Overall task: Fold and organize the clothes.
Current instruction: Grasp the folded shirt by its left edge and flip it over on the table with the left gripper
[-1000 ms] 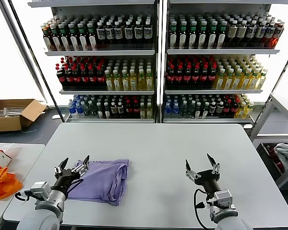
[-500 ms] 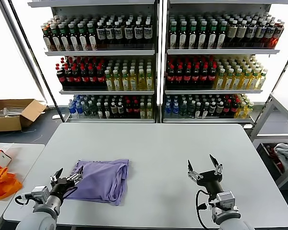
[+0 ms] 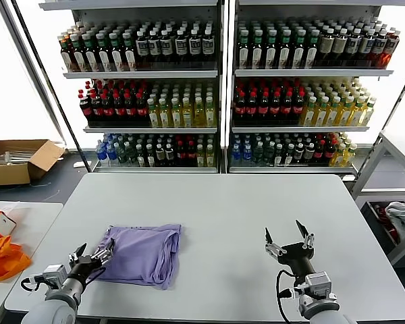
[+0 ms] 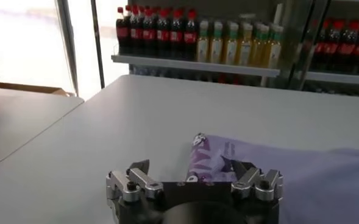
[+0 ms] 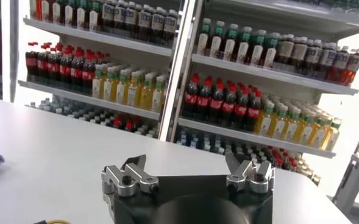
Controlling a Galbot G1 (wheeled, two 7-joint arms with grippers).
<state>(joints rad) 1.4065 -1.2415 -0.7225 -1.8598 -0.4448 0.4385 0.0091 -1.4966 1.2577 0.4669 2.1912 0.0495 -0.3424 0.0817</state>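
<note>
Left gripper [image 3: 91, 256] fingers spread wide, empty, low at the desk's 7 o'clock corner, just off the lavender T-shirt [image 3: 143, 254]'s near-left edge; print visible at that edge in the left wrist view. Right gripper [image 3: 289, 240] fingers also wide, empty, at 5 o'clock, well apart from the shirt. Shirt lies folded, left of centre. Bare grey desk [image 3: 243, 202] between and beyond. Bottle shelves [image 3: 219, 88] at 12 o'clock, orange bag [image 3: 1, 258] at 9.

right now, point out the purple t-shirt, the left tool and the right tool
purple t-shirt [image 3: 143, 252]: head view, middle of the folded fabric
left tool [image 3: 91, 255]: head view, gap between its open fingertips
right tool [image 3: 287, 235]: head view, gap between its open fingertips
</note>
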